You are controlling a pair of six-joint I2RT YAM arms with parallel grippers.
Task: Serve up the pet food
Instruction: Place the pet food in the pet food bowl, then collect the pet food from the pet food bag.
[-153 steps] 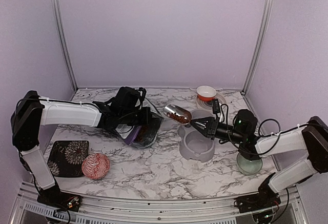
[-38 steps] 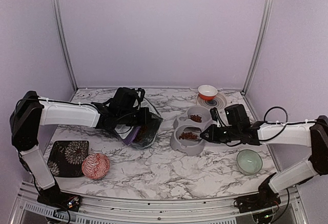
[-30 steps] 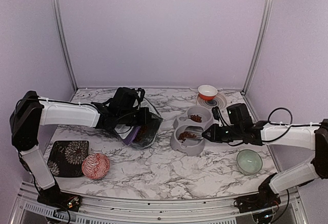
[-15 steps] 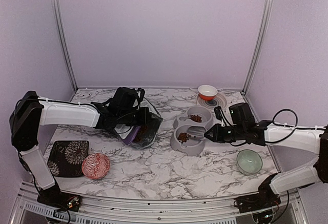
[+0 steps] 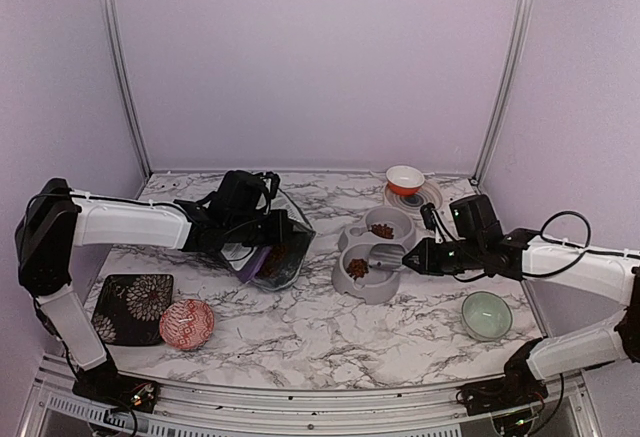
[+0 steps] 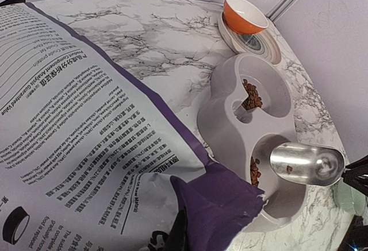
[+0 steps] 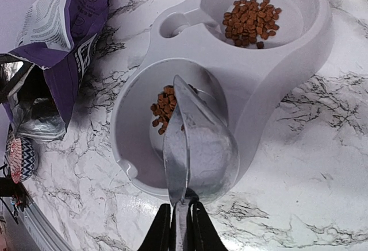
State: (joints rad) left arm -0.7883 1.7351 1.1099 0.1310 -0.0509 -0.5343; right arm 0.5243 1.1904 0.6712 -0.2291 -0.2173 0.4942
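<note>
Overhead, left: the left gripper is shut on the rim of the bag and holds its mouth up, well apart from the feeder.
Overhead, right: the right gripper clamps the handle of the scoop, which hangs over the feeder's near bowl.
Overhead, kibble: one heap lies in the far bowl and a smaller one in the near bowl.
Left wrist, bag: it fills the left of the view, and the jaws' grip cannot be read here.
Left wrist, scoop: it is nearly empty, with one pellet showing inside.
Right wrist, jaws: they are pinched tight on the thin handle, at the bottom edge.
Right wrist, scoop: it is tilted on edge, with its lip inside the near bowl's rim, just beside the kibble.
Step, judged: tipping the last of a scoopful into the near bowl.
Doing it well: keep the lip low and over the bowl's middle. Roll the wrist slowly so that pellets slide rather than bounce. Hold the handle firmly and keep the bag's mouth upward.
</note>
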